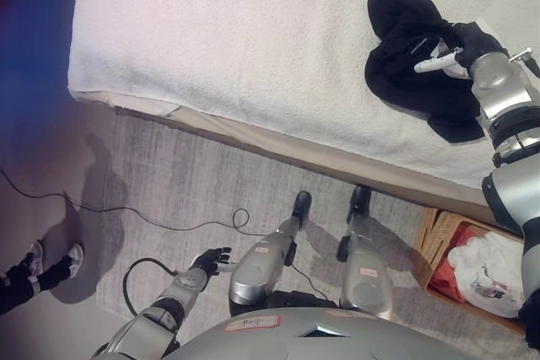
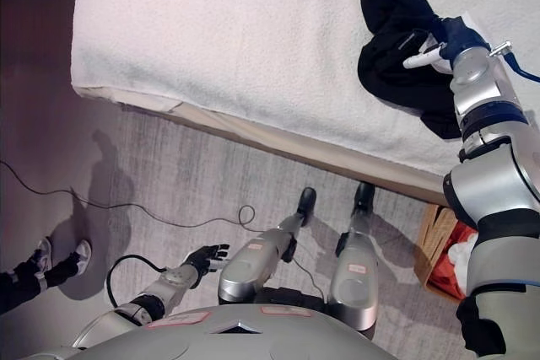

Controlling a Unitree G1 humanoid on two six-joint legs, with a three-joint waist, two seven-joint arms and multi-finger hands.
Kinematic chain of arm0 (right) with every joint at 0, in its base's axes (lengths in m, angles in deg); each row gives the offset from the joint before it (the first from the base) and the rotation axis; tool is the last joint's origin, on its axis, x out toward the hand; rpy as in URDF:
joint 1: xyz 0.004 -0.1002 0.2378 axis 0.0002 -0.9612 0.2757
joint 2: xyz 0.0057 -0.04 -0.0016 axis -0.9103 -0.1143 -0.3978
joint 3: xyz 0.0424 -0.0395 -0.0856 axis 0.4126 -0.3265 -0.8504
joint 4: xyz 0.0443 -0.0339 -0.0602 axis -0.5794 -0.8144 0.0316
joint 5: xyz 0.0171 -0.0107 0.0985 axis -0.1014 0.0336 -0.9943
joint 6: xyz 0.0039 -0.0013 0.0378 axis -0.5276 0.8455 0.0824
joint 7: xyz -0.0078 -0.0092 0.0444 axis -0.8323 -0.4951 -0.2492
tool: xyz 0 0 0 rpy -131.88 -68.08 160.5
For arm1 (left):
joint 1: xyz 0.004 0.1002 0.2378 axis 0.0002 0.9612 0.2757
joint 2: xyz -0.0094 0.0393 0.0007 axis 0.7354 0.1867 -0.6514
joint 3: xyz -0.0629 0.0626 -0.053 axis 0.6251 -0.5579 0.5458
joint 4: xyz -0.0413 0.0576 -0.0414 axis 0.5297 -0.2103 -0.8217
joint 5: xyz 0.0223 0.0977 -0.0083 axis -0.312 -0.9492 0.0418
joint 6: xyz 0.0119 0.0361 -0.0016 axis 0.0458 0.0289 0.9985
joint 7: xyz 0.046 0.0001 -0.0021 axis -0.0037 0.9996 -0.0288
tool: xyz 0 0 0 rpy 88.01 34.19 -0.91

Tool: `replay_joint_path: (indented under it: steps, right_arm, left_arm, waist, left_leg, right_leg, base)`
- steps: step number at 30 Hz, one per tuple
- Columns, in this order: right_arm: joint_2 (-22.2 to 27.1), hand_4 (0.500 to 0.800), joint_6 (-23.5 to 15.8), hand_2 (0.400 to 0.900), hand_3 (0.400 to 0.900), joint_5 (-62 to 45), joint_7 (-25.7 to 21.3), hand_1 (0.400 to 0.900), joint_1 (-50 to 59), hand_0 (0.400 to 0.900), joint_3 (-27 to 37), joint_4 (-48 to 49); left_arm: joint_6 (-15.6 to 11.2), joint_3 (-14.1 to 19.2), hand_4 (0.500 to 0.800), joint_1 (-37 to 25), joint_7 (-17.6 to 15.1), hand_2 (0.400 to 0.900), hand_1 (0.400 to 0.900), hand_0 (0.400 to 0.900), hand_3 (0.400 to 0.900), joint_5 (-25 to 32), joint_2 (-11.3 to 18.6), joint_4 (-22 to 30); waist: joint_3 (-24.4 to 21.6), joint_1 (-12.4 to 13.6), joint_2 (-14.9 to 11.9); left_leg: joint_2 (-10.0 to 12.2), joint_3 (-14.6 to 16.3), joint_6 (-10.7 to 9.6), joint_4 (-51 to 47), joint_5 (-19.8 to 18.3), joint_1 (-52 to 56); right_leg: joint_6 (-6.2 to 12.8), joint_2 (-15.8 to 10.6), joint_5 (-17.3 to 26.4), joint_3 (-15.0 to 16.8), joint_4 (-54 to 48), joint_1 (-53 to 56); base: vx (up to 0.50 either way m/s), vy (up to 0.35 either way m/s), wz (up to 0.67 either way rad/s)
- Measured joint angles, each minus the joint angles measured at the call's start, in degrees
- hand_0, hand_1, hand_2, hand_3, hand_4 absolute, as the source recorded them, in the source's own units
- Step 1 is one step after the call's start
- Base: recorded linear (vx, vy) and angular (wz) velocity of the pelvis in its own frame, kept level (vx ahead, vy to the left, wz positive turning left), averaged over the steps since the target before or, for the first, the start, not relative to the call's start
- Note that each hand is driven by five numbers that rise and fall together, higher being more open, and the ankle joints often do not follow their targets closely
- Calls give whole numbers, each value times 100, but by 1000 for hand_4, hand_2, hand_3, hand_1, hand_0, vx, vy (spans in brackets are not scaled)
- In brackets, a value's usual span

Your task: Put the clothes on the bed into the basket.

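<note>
Black clothing [image 1: 413,61] lies bunched at the upper right of the frame on the white bed [image 1: 253,31]; the right hand [image 1: 460,46] is open over it. At lower right sits a wicker basket [image 1: 432,233] holding white and red clothes [image 1: 494,271]. The left hand [image 1: 211,260] hangs released, lower left.

Crumpled black garment [image 1: 413,65] on white bed [image 1: 253,48]; wicker basket [image 1: 434,233] alongside

A person's shoes [image 1: 52,257] on grey carpet [image 1: 194,183].
</note>
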Motion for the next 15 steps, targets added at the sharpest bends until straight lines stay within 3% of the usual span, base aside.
replay_joint_path:
  steps: [1,2,15]
  right_arm:
    - [-1,522,7,437,437,-11,-1,437,0,437,32,-12]
    - [0,500,13,400,400,-35,-1,400,0,400,42,-16]
    - [-6,500,13,400,400,-184,-75,400,12,400,111,-15]
  left_arm:
    - [1,0,800,0,0,900,900,900,900,0,0,1]
    - [2,0,800,1,0,900,900,900,900,1,1,1]
    - [2,0,800,0,1,900,900,900,900,0,0,2]
  waist:
    - [4,0,8]
    - [8,5,16]
    - [73,5,151]
  left_leg:
    - [-3,-25,-6,-5,15,-6]
    - [-3,-37,-12,-17,30,-9]
    - [-1,-93,-31,-19,81,-33]
  right_leg:
    - [0,-5,0,-17,0,-1]
    - [0,-7,0,-29,-1,-3]
    - [0,-11,0,-84,-1,-4]
  base:
    - [-6,11,6]
    - [-7,15,5]
    - [-2,7,2]
